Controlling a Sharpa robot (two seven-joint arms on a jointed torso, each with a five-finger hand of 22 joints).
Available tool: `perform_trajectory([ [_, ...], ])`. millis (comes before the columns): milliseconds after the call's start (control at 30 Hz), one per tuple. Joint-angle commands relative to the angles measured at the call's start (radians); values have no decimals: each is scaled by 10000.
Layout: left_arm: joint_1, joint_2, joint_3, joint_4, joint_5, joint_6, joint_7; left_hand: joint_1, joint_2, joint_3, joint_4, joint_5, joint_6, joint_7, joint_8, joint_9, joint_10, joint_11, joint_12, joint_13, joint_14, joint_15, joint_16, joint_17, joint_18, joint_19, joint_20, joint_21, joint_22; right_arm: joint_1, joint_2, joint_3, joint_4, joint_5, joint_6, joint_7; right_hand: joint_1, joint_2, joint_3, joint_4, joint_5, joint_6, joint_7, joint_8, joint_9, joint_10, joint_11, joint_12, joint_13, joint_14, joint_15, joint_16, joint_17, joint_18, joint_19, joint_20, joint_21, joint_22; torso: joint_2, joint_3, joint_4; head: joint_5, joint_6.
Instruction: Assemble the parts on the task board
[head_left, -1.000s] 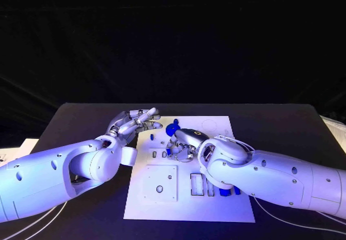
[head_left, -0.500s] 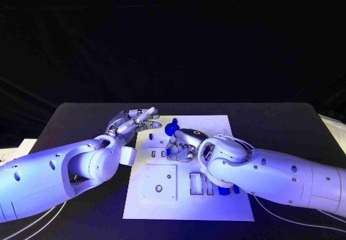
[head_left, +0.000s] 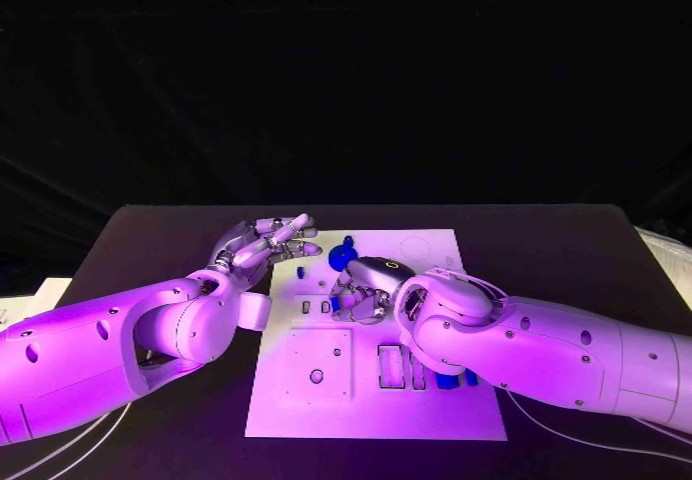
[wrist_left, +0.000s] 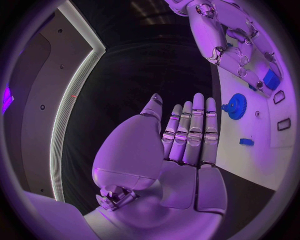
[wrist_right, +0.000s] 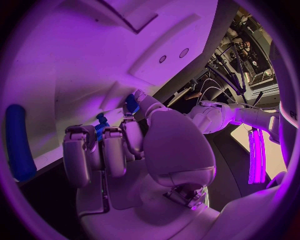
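Blue part seemingly pinched in the right robot hand over the task board.

The desk is black. On it lies a white board with dark rectangular slots. A blue gear sits near the frame's centre, and small blue pieces lie lower right of it. Both arms are white, each with a silver hand, the other beside the gear.

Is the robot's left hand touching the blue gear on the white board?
Apart. The left wrist view shows bare white board between the left hand's fingers and the blue gear.
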Motion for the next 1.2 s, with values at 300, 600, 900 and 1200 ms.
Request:
perform_trajectory([
  [300, 7, 25, 6, 7, 15, 191, 71, 30, 30, 4, -78, -26, 25, 11, -42, -12, -2, -3, -32, 11, -50, 11, -54, 10, 116, -63, -16, 49, 11, -130, -42, -77, 77, -137, -334, -278, -167, -131, -479, 182, -242, -250, 34, -20, -77, -113, 55, -162, 235, 737, 131, -74, 1141, -60, 65, 99, -78, 1379, -5, 2, 4, -21, -11],
  [600, 6, 30, 6, -7, 15, 209, 71, 24, 38, -2, -82, -28, 23, 16, -48, -13, -5, 1, -39, 11, -53, 13, -56, 15, 116, -66, -15, 50, 11, -259, -317, -58, 617, -122, -1673, -8, -181, -158, -725, 284, -341, -341, 45, -12, -101, -218, 69, -309, 112, 716, 143, -122, 1052, -33, -17, 113, -134, 1272, -6, 7, 9, -6, -53],
  [900, 5, 21, 5, -32, -15, 242, -69, 32, 87, -28, -136, -28, 26, 3, -77, -14, -9, -11, -74, 9, 86, -23, 34, 93, 128, 5, -38, 114, 41, -216, -754, 52, 1159, 604, -2384, 1087, -159, -204, -1087, 436, -434, -527, 84, -24, -144, -257, 102, -347, 62, 719, 171, -126, 1063, -27, -34, 136, -155, 1246, -15, 7, -1, 25, -4],
  [1200, 5, 9, 5, -121, -1004, 528, -1465, -48, 176, -256, -314, -27, 115, -114, -173, -2, 522, -256, 111, 162, 1325, -451, 1286, 926, 129, 1440, -499, 1201, 551, 290, -1813, 209, 2004, 1890, -2101, 2458, -29, -99, -1441, 577, -332, -658, 115, -5, -171, -343, 139, -435, -26, 687, 200, -199, 939, 18, -177, 165, -255, 1063, -92, 28, -37, 22, 44],
])
